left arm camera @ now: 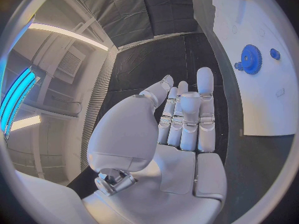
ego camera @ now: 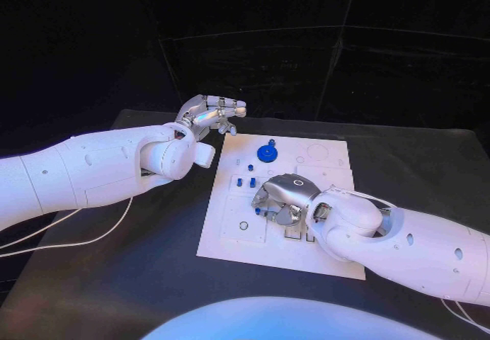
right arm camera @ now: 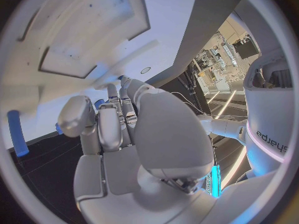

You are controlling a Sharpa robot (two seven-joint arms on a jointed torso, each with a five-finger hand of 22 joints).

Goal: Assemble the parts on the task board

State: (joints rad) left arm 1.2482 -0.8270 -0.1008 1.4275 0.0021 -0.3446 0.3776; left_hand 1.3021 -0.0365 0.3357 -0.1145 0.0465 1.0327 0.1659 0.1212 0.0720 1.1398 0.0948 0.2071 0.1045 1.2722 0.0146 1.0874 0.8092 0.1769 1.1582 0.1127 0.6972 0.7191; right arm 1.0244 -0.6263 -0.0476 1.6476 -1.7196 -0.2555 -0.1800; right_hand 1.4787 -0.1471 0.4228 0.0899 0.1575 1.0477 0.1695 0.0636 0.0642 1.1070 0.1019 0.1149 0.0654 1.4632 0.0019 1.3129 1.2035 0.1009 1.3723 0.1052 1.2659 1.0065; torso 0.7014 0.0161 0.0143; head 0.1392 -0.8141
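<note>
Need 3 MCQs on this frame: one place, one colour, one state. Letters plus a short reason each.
1. Where is the right hand?
A. over the task board
B. off the table
C. beside the left hand

2. What colour is the gear?
A. grey
B. blue
C. red

3. How is the left hand?
A. gripping the gear
C. pressing the board
B. fingers curled, holding nothing

Answers: 1 A, the head view shows it above the board's middle. 2 B, blue in the head and left wrist views. 3 B, it sits above the black table beyond the board's corner, fingers curled in on nothing.

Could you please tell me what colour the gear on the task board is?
Blue; the gear shows best in the left wrist view.
</note>
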